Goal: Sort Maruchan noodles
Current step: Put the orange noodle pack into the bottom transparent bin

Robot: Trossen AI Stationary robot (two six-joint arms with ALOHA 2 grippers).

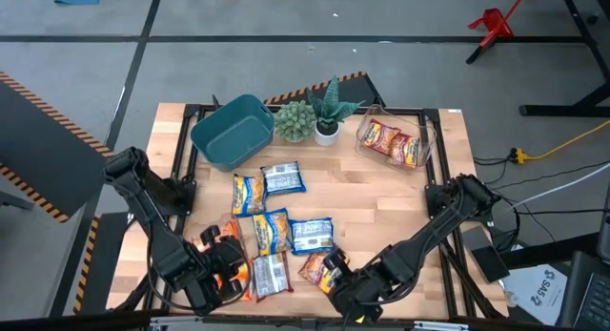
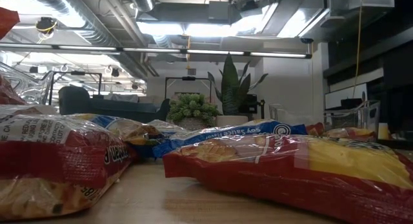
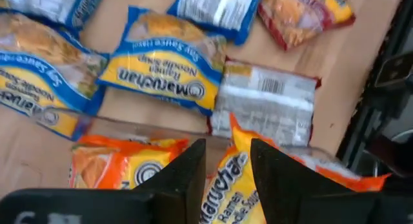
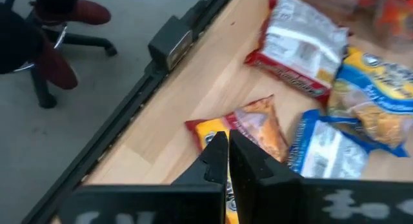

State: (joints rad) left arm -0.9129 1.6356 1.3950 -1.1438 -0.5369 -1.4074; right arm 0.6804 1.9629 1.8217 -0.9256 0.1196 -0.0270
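A: Left gripper [image 3: 227,161]?
B: Fingers apart over orange packet [image 3: 235,185], front-left of table [image 1: 381,202].
A: Right gripper [image 4: 228,153]?
B: Closed, empty, above red packet [image 4: 248,128]. 2 more packets in clear tub [image 1: 429,145].

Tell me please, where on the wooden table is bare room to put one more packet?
The wooden table is bare on the right, between the clear plastic tub holding red packets and the right gripper. A smaller strip lies between the teal plastic bin and the left arm. The front middle is crowded with blue-yellow noodle packets and the left gripper.
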